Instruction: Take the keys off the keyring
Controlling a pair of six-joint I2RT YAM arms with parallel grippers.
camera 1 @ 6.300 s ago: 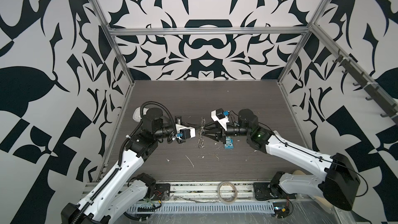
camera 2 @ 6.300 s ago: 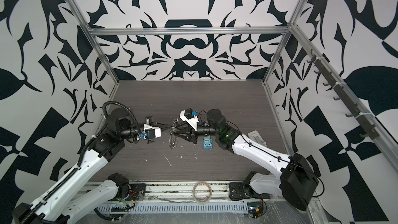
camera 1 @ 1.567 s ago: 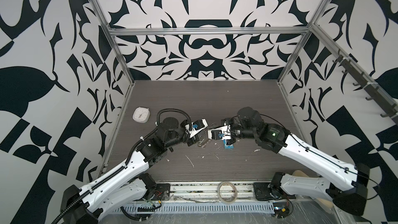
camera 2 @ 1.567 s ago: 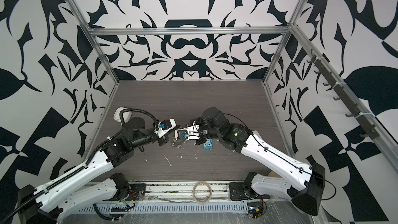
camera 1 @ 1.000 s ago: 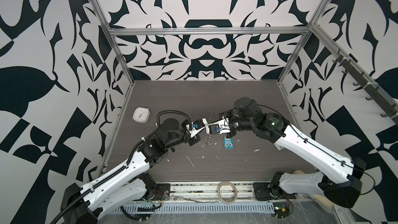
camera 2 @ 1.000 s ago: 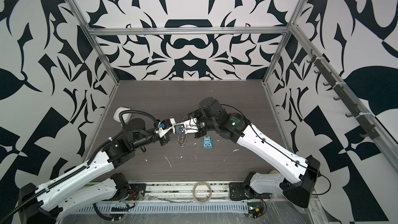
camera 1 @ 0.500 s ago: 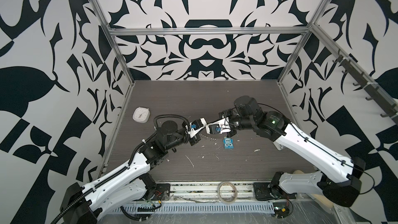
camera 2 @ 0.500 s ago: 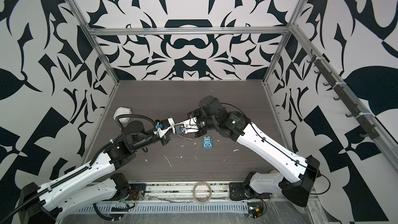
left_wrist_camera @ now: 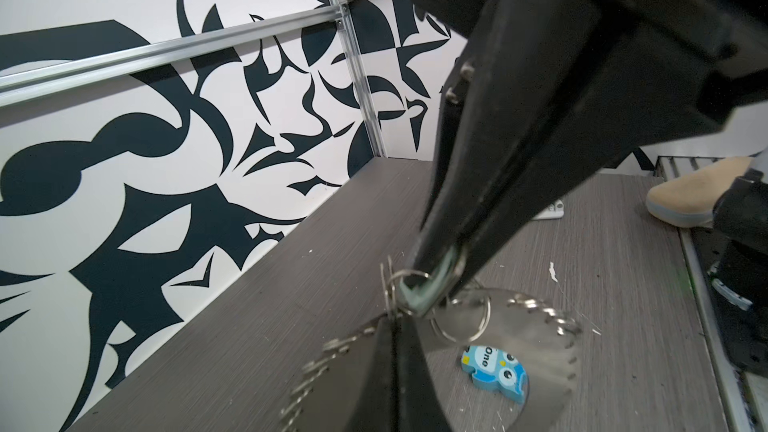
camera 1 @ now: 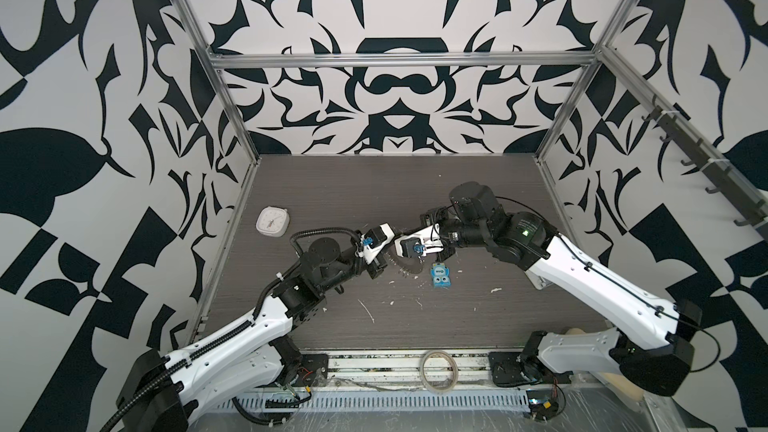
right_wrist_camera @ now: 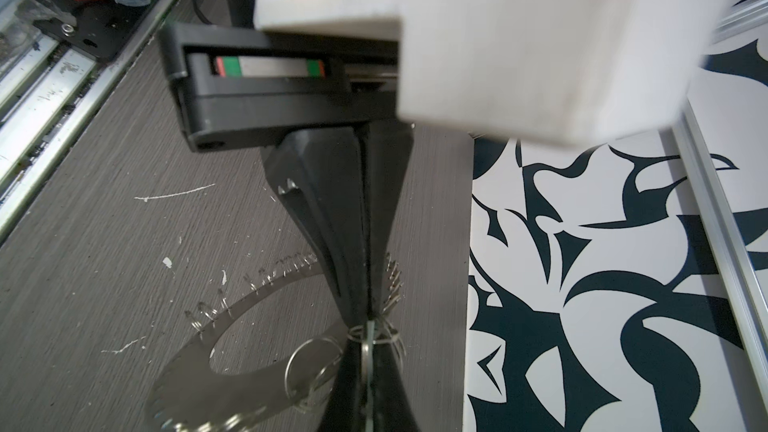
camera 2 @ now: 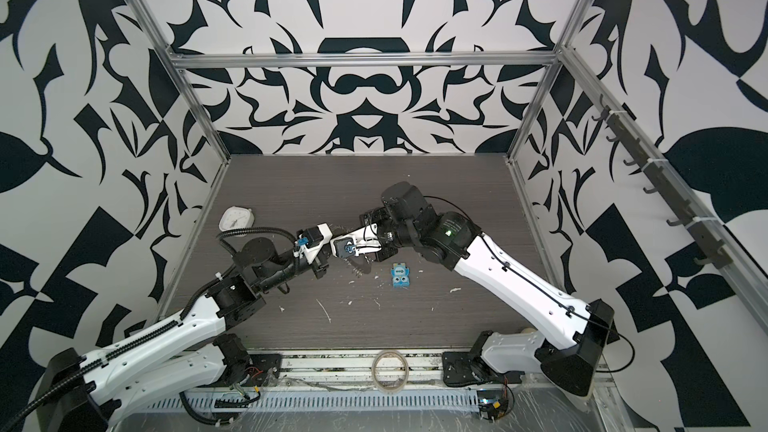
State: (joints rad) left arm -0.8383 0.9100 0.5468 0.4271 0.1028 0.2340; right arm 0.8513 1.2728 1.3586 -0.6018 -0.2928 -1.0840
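Left wrist view: left tool grips one keyring, right tool one pale tag.

Inside a robotics laboratory test cell, two white-and-black jointed robot arms stand bolted to a metal base rail at a grey wood-grain tabletop, enclosed by silver aluminium framing and black-and-white patterned wall panels.

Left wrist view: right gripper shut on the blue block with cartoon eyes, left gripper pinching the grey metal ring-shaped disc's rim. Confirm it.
One error. The left wrist view shows the right gripper shut on the pale whitish-green plastic tag; the blue block with cartoon eyes lies loose on the table. The left gripper does pinch the rim of the grey metal ring-shaped disc.
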